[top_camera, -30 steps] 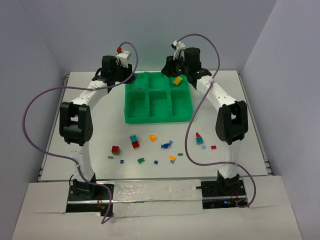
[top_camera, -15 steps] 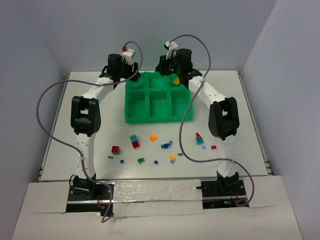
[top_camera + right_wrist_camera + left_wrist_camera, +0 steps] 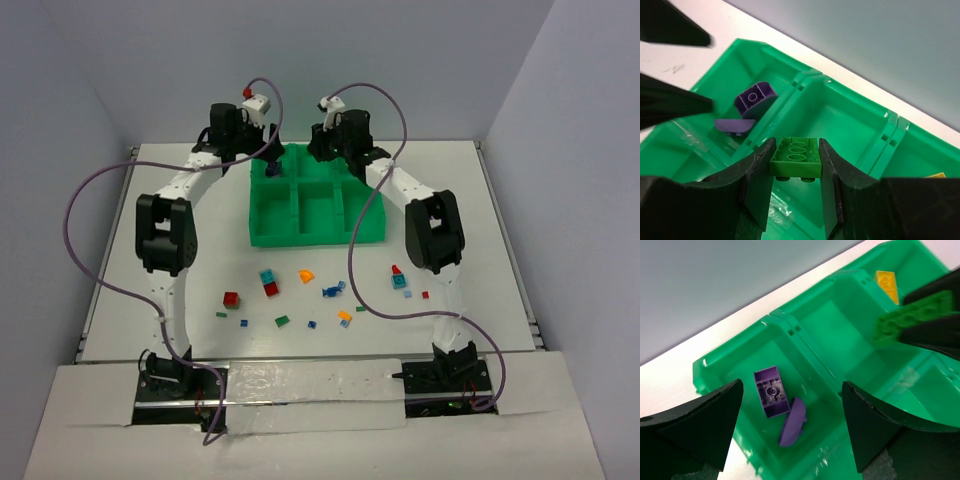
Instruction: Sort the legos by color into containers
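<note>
Top external: green tray (image 3: 300, 238) at far centre of table, loose legos (image 3: 231, 299) scattered nearer, left gripper (image 3: 272, 162) and right gripper (image 3: 322, 152) above its far row. Left wrist: fingers spread wide, holding nothing; purple brick (image 3: 771, 391) and purple curved piece (image 3: 792, 422) together in far-left compartment (image 3: 735, 367). Right wrist: fingers clamped on green brick (image 3: 796, 157), studs up, above far-middle compartment (image 3: 840, 120).

Seen from above, the two wrists (image 3: 235, 135) cover part of the far row of the green tray (image 3: 300, 238), hiding some of its contents. Loose legos (image 3: 312, 325) toward the table's (image 3: 215, 250) near edge are too small to tell shape. At the right wrist, the fingers (image 3: 757, 175) mask the green brick's (image 3: 796, 156) sides; a yellow sliver (image 3: 937, 175), possibly a brick, is cut off.
</note>
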Motion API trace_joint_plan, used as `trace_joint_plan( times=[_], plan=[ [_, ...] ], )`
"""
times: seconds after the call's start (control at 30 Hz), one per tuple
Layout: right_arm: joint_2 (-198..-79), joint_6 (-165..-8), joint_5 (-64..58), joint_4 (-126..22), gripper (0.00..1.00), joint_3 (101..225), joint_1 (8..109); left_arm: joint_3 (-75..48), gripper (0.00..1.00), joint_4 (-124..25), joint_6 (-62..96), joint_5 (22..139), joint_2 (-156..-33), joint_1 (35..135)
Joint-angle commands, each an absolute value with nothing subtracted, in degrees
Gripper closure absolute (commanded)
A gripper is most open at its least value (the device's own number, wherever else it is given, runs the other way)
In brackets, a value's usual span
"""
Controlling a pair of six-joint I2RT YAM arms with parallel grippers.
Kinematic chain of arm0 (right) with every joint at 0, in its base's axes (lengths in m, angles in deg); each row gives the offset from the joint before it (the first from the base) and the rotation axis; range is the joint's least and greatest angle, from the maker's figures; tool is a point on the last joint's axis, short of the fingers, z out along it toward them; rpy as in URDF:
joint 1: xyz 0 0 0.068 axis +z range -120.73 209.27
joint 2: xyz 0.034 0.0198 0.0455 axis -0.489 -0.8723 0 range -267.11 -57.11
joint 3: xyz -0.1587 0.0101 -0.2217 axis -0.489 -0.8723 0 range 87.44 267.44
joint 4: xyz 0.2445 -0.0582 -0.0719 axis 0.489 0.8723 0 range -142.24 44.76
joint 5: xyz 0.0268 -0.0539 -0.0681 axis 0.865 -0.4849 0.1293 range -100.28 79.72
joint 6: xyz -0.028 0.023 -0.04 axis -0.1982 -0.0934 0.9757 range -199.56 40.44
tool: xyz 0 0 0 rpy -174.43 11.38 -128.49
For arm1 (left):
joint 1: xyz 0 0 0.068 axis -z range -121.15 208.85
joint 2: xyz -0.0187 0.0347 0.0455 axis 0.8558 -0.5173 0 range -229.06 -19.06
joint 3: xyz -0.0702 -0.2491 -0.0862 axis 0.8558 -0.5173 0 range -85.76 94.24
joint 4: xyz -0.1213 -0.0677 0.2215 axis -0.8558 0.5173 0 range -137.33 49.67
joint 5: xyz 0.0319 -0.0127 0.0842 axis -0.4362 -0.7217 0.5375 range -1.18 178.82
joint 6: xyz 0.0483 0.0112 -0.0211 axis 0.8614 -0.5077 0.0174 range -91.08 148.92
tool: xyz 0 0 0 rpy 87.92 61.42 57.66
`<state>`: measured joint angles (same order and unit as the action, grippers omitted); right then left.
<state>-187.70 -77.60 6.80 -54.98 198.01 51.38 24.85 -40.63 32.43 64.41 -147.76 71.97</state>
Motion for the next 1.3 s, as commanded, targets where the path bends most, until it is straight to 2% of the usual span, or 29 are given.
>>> trace_joint_plan(
  times=[0.0, 0.17, 0.43, 0.53, 0.67, 0.77, 0.9, 1.13, 1.27],
  plan=[
    [-190.52, -76.22, 4.31, -57.87, 1.00, 203.63, 51.68, 21.74, 0.10, -41.44, 31.73, 61.57, -135.52, 70.19],
    [-194.87, -75.81, 1.29, -58.16, 1.00, 208.67, 51.68, 18.09, 0.10, -38.10, 30.88, 62.48, -130.59, 68.40],
    [-199.86, -75.41, -2.83, -62.25, 0.92, 212.09, 51.68, 17.40, 0.10, -34.57, 30.19, 65.51, -128.13, 67.22],
    [-201.10, -75.73, -1.27, -62.71, 0.79, 213.45, 51.68, 17.30, 0.10, -33.82, 29.74, 66.00, -128.07, 66.94],
    [-202.12, -75.87, -0.70, -62.96, 0.54, 214.79, 51.68, 16.19, 0.09, -33.80, 29.62, 66.76, -127.34, 66.85],
    [-202.45, -75.79, -0.70, -63.29, 0.44, 215.13, 51.68, 14.96, 0.09, -34.05, 29.46, 67.44, -126.68, 66.85],
    [-202.07, -75.40, -1.34, -64.75, 0.34, 214.56, 51.63, 13.15, 0.09, -34.90, 29.45, 67.55, -125.35, 66.59],
    [-198.84, -76.96, -0.19, -65.65, 0.32, 213.20, 51.33, 8.85, 0.09, -35.99, 30.47, 66.54, -122.03, 66.02],
    [-193.01, -76.20, 2.13, -66.65, 0.25, 208.68, 51.25, 4.37, 0.11, -35.53, 34.10, 59.80, -118.77, 64.47]
  ],
)
